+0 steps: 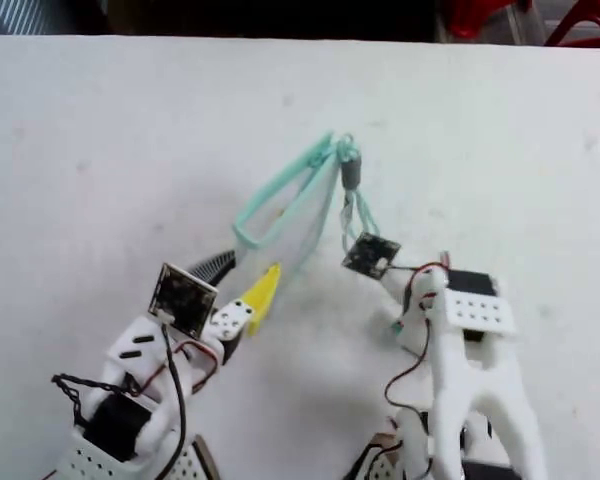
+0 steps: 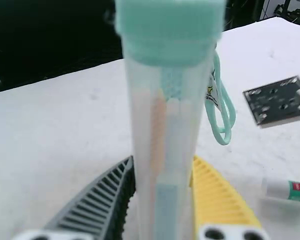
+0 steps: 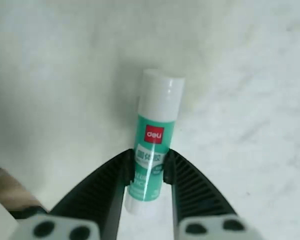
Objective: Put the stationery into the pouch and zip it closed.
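1. At the left we are seeing the left tool [image 2: 163,170] clenching the near end of the pouch [image 1: 298,215]. Its grey finger [image 2: 97,202] and yellow finger [image 2: 217,197] are pressing on either side of the translucent wall. The pouch is sitting about the middle of the counter [image 1: 100,150].
2. Through that wall we are making out slim pale orange and pale blue shapes lying lengthwise. We are judging that some stationery is already inside, though we cannot tell which pieces.
3. In the high view the teal rim [image 1: 280,182] is bowing apart along the pouch. We are therefore reading the mouth as unzipped and able to take more.
4. At the pouch's far end a teal cord [image 2: 222,110] is hanging beside it, on the side of the right arm.
5. Further right, the right tool [image 3: 147,157] is grasping the glue stick [image 3: 155,120]. Its black fingers [image 3: 97,195] are pinching the green-labelled body low down, and the white cap is pointing away from the tool. The stick is lying a short way from the pouch. We cannot tell whether it is resting on the counter or hanging just above it.
6. We are judging the task as partway done. The glue stick is not yet in the mouth, and the zip is not yet drawn closed.
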